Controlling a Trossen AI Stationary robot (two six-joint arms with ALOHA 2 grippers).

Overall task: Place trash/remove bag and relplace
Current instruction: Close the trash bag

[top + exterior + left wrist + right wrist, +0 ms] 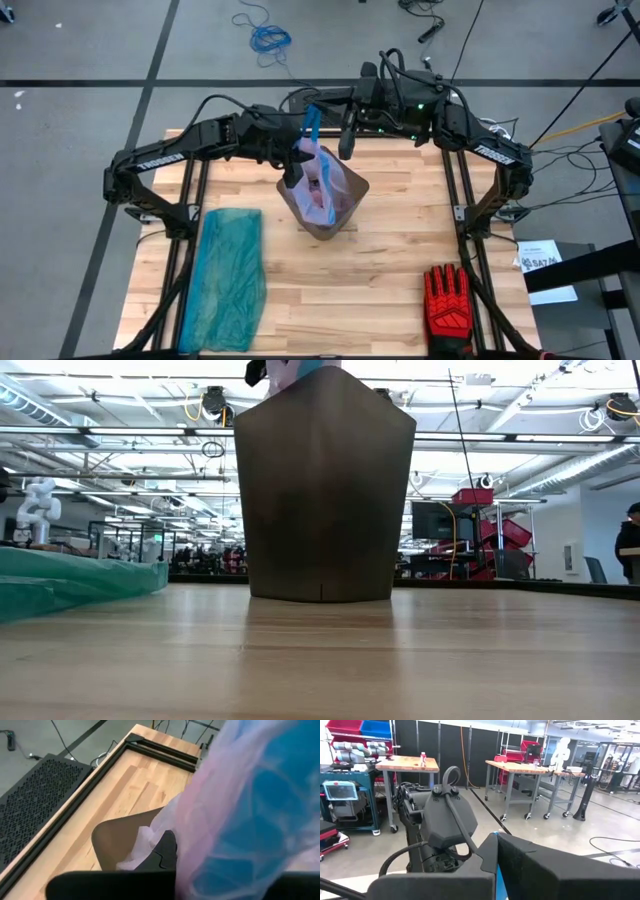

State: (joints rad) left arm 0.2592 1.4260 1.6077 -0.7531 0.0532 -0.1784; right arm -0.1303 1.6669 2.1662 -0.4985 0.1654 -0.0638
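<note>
While both arms reach in from the left and right sides of the wooden table (400, 250), the pinkish-lavender bag (328, 185) sits in the dark bin (322, 215) near the middle of the far half of the tabletop, its plastic bunched up above the bin's rim. The left gripper (296, 168) hangs at the bin's far left side with its fingers clenched on the bag; in the left wrist view the lavender film and blue beneath it fill the space just beside the dark fingers (162, 852), with the bin's rim below them. The blue drawstring (312, 120) rises from the bag toward the right gripper (346, 150), which hovers just beyond the bin's far edge, jaws closed; the right wrist view shows a sliver of blue beside its fingers (485, 865), though whether it actually holds the drawstring cannot be told. A translucent teal-green plastic bag (228, 275) lies flat along the table's left edge, well apart from the bin. A red-and-black work glove (447, 300) rests near the near right corner. From table height, the bin (325, 490) stands upright on the wood.
</note>
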